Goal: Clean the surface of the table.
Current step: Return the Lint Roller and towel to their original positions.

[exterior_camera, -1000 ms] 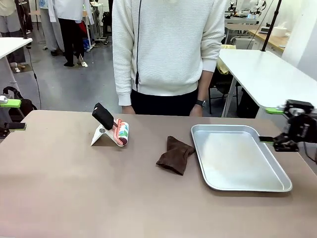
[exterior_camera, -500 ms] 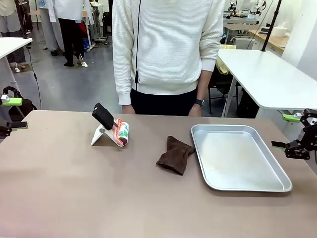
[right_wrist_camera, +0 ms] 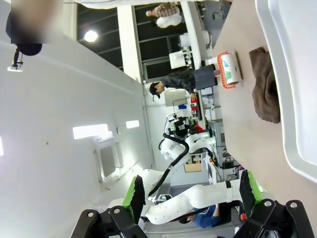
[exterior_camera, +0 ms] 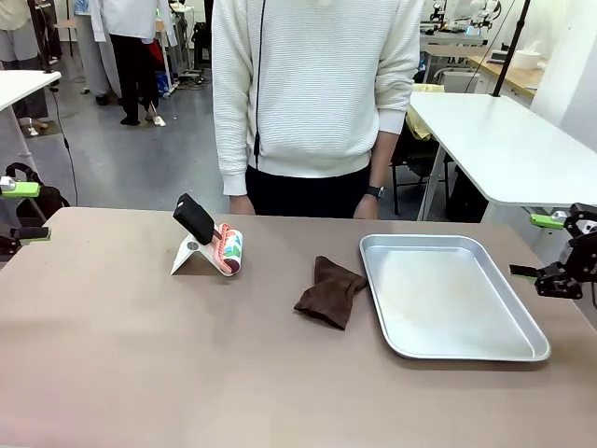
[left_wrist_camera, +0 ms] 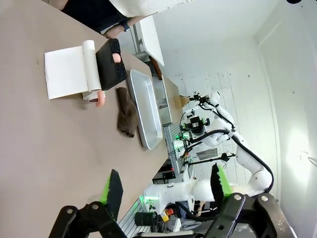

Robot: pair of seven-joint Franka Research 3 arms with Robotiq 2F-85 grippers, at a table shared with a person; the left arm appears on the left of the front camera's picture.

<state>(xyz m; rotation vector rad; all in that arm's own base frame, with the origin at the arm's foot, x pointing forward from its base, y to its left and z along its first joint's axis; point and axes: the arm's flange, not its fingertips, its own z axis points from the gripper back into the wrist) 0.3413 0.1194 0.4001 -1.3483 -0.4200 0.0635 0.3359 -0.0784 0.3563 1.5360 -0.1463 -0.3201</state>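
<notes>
At the far left edge of the front view, the left tool (exterior_camera: 20,213) sits beside the counter's corner with its green-padded fingers spread wide and holding nothing; its own wrist view shows the same wide gap (left_wrist_camera: 166,186). Across the middle spreads the brown-taupe counter (exterior_camera: 140,364), the widest thing in view. On its far left part a lint roller (exterior_camera: 213,243) with a black handle leans on a white stand. Right of it, near the centre, lies a crumpled dark brown cloth (exterior_camera: 328,293), just beside the left rim of a shiny rectangular metal tray (exterior_camera: 522,353). A person in a white sweater (exterior_camera: 317,84) stands at the far side. Off the counter's right edge, the right tool (exterior_camera: 550,247) hovers with fingers wide apart and empty, as its wrist view confirms (right_wrist_camera: 190,193).
</notes>
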